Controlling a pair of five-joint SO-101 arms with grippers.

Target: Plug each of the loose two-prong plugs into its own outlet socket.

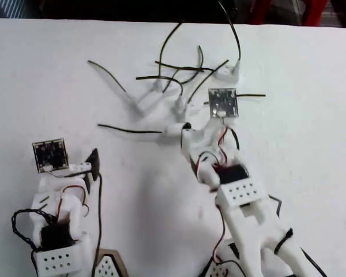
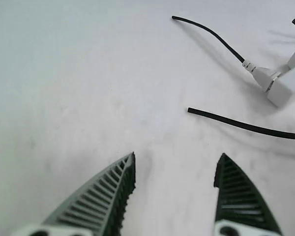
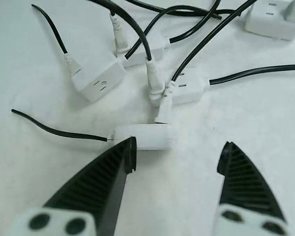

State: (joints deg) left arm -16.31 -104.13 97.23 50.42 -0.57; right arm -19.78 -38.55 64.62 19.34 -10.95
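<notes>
White plugs (image 3: 154,81) and socket blocks (image 3: 99,81) on black cords (image 3: 137,34) lie tangled mid-bench, toward the far edge. Right gripper (image 3: 179,153) spread, empty; nearest connector body (image 3: 143,136) just ahead of one fingertip, off-centre to the gap. Left gripper (image 2: 175,164) spread, empty, toward near left corner. Risk: closing off-centre likely nudges the body aside; crossed cords could drag neighbours.

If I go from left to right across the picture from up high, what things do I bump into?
left gripper → long black cable lying by itself → right gripper → white socket at the right edge of the cable pile
</notes>
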